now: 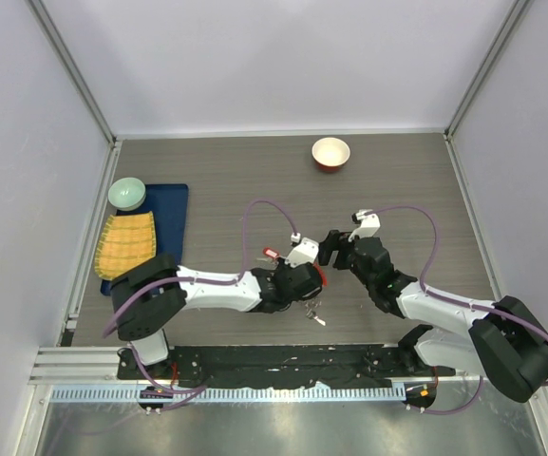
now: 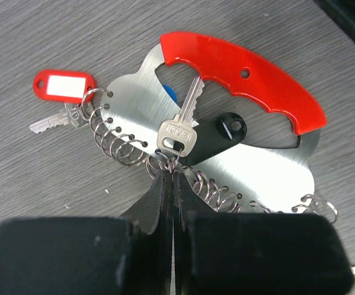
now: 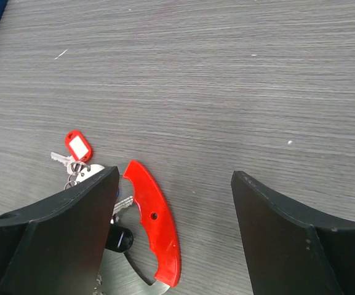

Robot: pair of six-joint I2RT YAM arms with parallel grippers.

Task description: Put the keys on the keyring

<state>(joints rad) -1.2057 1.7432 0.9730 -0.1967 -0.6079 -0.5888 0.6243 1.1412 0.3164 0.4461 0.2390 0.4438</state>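
The keyring is a silvery plate with a red curved bar and several small wire loops along its edge. It lies flat on the table. A silvery key, a black oval fob and a blue-headed key, mostly hidden, lie on the plate. A red tag and a small silvery key hang at its left end. My left gripper is shut on a wire loop at the silvery key's head. My right gripper is open, above and beside the red bar. In the top view the grippers meet at the keyring.
Another silvery key on the keyring lies near the front edge. A red-rimmed white bowl stands at the back. A blue tray with a yellow cloth and a green bowl is at the left.
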